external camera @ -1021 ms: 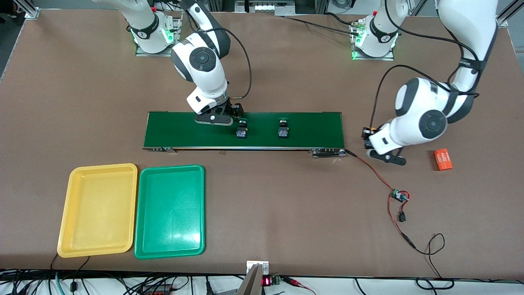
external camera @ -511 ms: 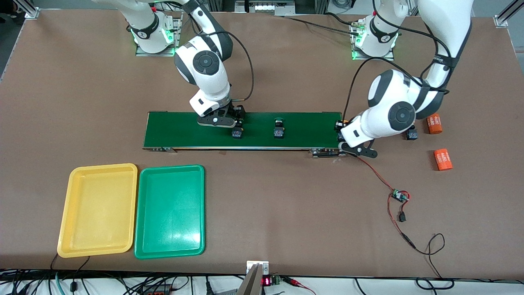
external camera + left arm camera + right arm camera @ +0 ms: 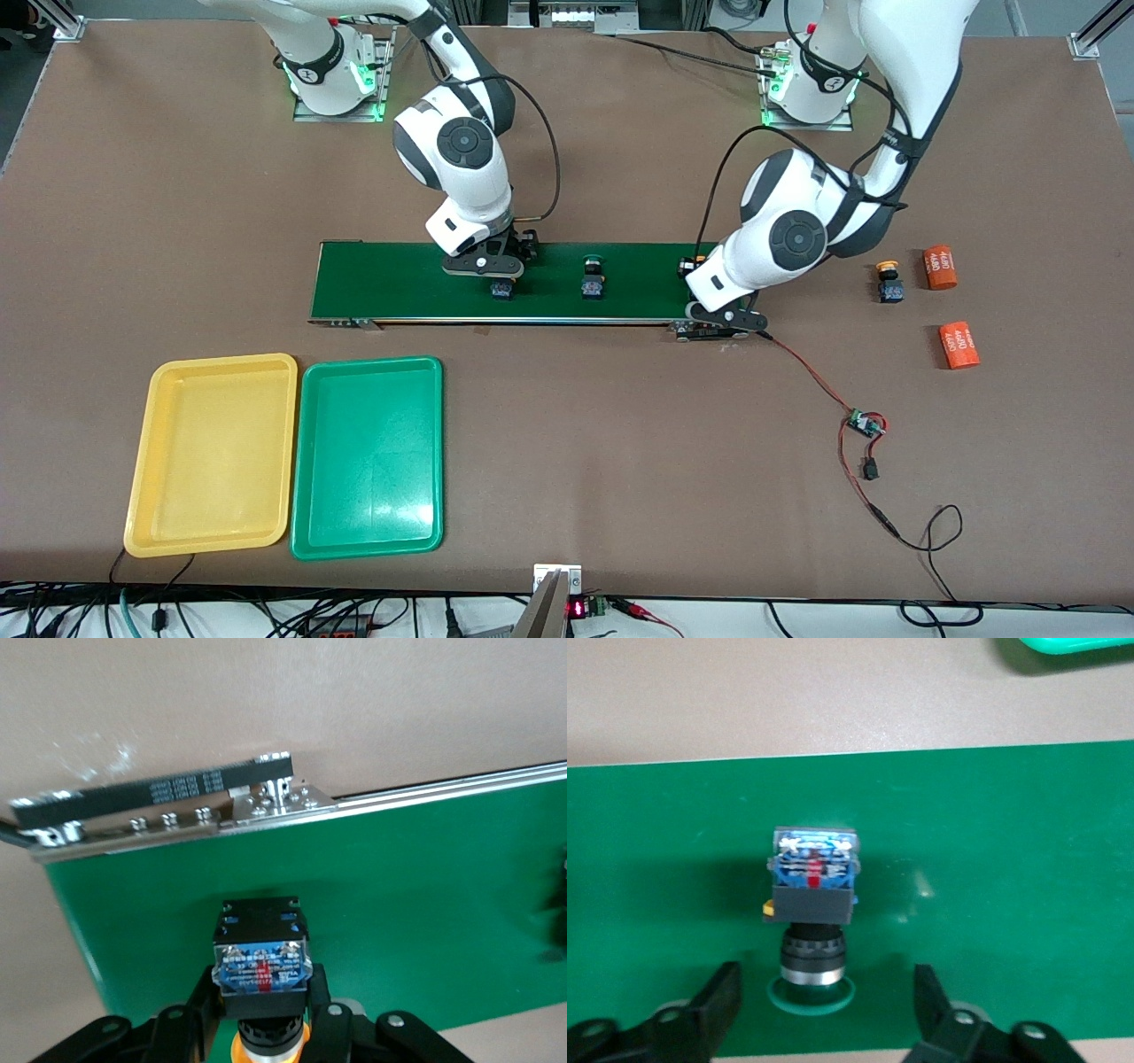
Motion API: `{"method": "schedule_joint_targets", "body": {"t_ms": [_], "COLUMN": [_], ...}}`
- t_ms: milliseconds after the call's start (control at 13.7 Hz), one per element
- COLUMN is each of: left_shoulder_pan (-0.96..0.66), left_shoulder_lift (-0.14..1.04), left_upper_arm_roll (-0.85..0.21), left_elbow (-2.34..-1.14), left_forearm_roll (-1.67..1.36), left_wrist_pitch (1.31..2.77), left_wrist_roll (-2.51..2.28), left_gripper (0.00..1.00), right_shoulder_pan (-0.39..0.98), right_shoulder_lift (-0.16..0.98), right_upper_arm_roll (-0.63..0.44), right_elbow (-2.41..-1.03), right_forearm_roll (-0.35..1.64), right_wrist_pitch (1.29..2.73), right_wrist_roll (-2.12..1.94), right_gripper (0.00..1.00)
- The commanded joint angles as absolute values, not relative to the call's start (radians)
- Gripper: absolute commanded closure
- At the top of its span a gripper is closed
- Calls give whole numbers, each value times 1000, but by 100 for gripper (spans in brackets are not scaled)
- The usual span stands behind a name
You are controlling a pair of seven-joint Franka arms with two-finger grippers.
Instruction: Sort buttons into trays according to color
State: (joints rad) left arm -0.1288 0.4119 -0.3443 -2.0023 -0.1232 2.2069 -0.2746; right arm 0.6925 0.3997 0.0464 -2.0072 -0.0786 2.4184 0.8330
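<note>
Leftward across the frame, the left pincer has carried a yellow button, clenched, over the belt end; the right pincer, parted, straddles a green button mid-frame. Trays wait lower left.

Two glossy white jointed arms with dark grey round joint caps and black bands. Black cables looped along the links. Green lights glowing at square metal base plates, upper part of the frame. Black two-finger right gripper and left gripper, small screws showing.
</note>
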Motion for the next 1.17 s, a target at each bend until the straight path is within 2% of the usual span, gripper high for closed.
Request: {"method": "schedule_joint_targets", "body": {"t_ms": [0,146,292,511,656,875,1094], "left_shoulder_pan": [-135,-133,-118,-22,41,122,244], "left_shoulder_lift": [420,391,339,282,278,314,370], "left_upper_arm_roll": [-337,-337,-337,-325,-302,-241,-230], "left_elbow": [-2014,-2025,-2013,-2011,-2014,-2048,-2056], "left_forearm_roll": [-147,-147,-147,-146,-141,-129,-126], "left_wrist_pitch": [2217,2204,2181,2181,2177,2175,2175], "left_wrist_roll": [-348,-362,-361,-354,-356,-330,-215], "left_gripper": [41,0,0,0,0,0,0], "right_shoulder_pan": [703,707,706,686,637,575,505], "right_shoulder_lift": [414,423,419,355,296,294,304], "right_upper_arm_roll": [37,35,35,25,12,11,6], "right_elbow": [-1988,-1988,-1988,-1983,-1926,-1731,-1697], "right_forearm_roll": [-97,-98,-98,-98,-100,-106,-152], "right_wrist_pitch": [2421,2421,2416,2370,2222,1941,1940], "right_wrist_roll": [821,822,821,787,697,594,545], "right_gripper": [66,80,89,90,90,89,89]}}
